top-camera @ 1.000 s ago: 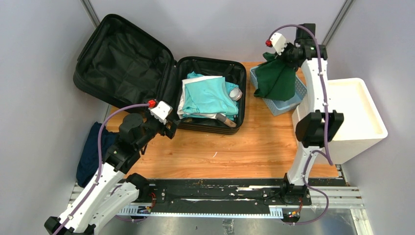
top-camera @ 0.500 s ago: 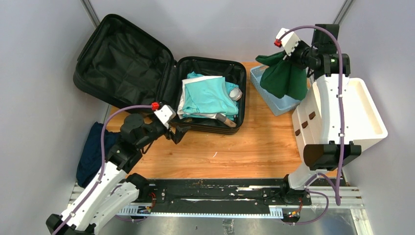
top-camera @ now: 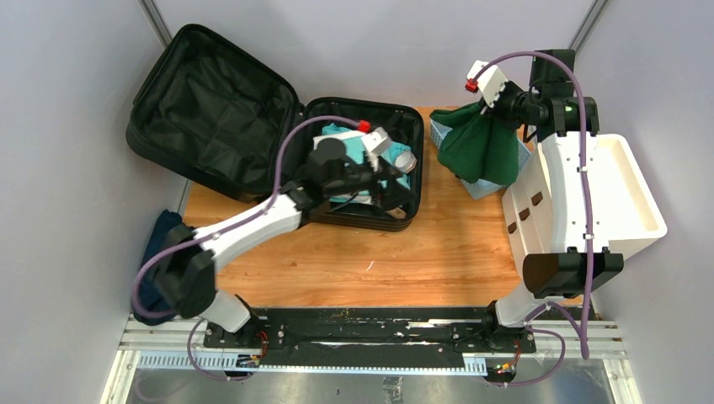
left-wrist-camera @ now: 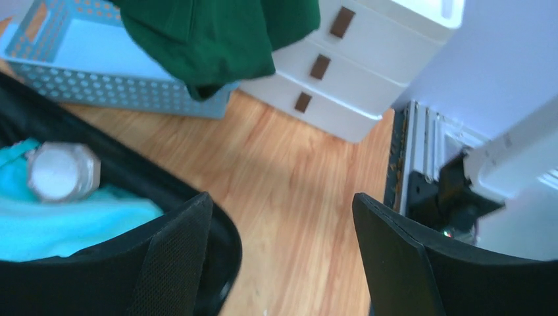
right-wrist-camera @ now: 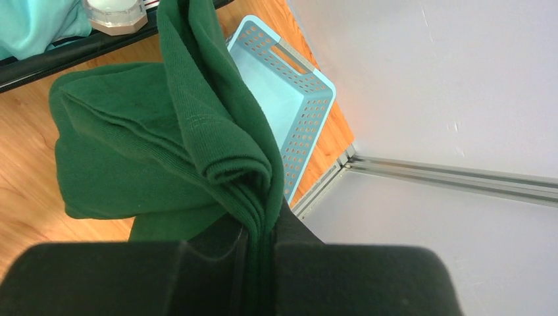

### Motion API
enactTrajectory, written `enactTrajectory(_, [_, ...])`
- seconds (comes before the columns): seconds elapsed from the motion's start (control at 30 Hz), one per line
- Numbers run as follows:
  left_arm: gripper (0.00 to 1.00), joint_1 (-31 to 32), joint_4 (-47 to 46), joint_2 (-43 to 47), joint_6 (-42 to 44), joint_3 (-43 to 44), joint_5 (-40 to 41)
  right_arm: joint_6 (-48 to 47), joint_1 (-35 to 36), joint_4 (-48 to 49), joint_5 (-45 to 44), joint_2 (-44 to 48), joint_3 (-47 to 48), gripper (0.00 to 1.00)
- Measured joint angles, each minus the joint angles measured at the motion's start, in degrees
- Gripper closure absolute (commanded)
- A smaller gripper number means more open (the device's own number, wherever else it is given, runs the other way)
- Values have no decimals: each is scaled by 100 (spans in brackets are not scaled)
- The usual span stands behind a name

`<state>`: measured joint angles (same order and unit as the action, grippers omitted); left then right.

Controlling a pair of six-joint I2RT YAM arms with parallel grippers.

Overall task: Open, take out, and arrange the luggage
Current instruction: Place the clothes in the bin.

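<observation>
Right gripper clamped a green garment above the light-blue basket, just lifted out of it; left gripper, jaws apart and empty, hovered over teal clothing in the suitcase.

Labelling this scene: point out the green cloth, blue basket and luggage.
green cloth (right-wrist-camera: 145, 158), right wrist view, folded middle.
blue basket (right-wrist-camera: 308, 125), right wrist view, perforated wall.
luggage (top-camera: 206, 105), top view, lid lining.

The left pincer gapes over the counter by the luggage rim; inside, a white-capped jar on teal cloth; green cloth overhangs the blue basket
</observation>
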<state>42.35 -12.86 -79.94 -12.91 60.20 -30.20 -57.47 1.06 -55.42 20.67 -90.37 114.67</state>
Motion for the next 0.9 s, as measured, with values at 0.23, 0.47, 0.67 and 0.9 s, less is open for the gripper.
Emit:
enactTrajectory(0.23, [18,328,-485,-2063,540,1453,111,-24,4,-48,61,0,0,100])
enactTrajectory(0.47, [32,350,-557,-3263,1515,2721,-291,-83,7,-136,81,0,0,100])
enactTrajectory(0.67, [59,350,-645,-3790,1727,3355,-321,-155,7,-164,79,-2,0,100])
enactTrajectory(0.9, [100,345,-675,-4048,1801,3589,-227,-249,7,-164,28,-107,0,100])
